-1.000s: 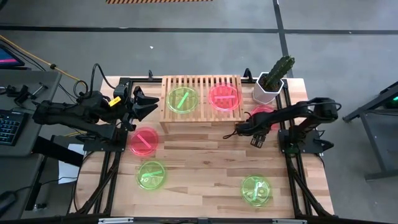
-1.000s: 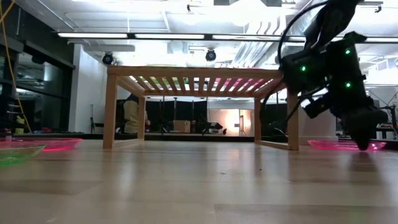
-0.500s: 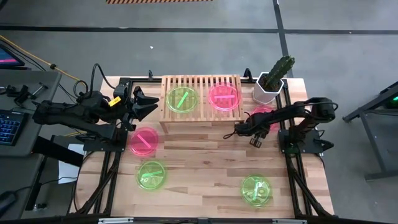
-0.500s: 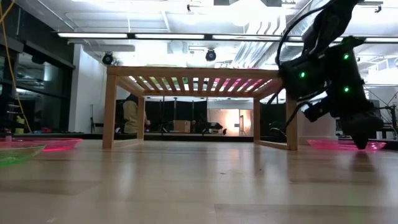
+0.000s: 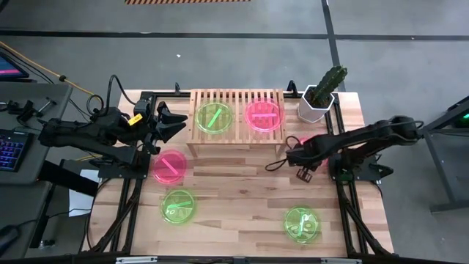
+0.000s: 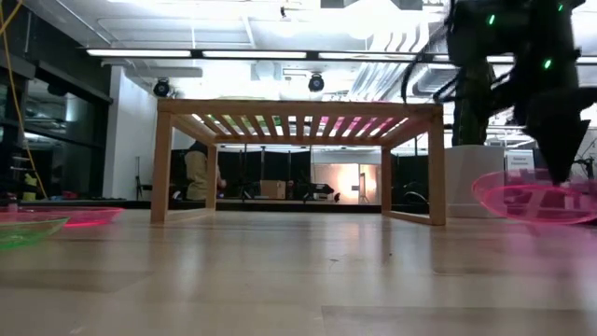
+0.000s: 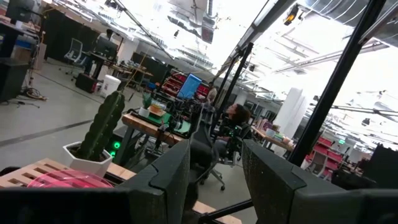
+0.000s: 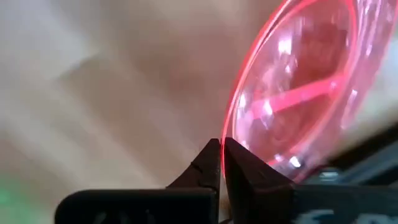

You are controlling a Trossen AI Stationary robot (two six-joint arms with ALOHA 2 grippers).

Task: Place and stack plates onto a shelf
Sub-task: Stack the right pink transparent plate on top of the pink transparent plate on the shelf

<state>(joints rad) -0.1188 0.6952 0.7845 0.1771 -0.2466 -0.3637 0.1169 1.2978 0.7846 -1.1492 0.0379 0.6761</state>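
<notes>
The light-wood shelf (image 5: 238, 136) holds a green plate (image 5: 215, 117) and a pink plate (image 5: 264, 115) on its slatted top. My right gripper (image 5: 302, 155) is right of the shelf and is shut on another pink plate (image 6: 534, 201), which its arm mostly hides in the high view. A pink plate (image 5: 170, 166) and two green plates (image 5: 178, 206) (image 5: 302, 224) lie flat on the table. My left gripper (image 5: 170, 121) waits open and empty at the shelf's left end. My right gripper pinches the pink plate's rim (image 8: 229, 134) between its two fingertips. The fingers (image 6: 558, 159) come from above, pointing down. The plate hangs just clear of the tabletop, clearly tilted, its hollow side up.
A cactus in a white pot (image 5: 319, 99) stands at the shelf's far right corner, close behind my right arm. Bare planks (image 5: 242, 183) lie between the shelf and the near plates. A desk with a keyboard (image 5: 11, 147) stands off the table's left.
My right gripper has risen and come a little toward the table's near edge. The pink plate, which lay flat on the table right of the shelf, is now lifted clear in its fingers.
</notes>
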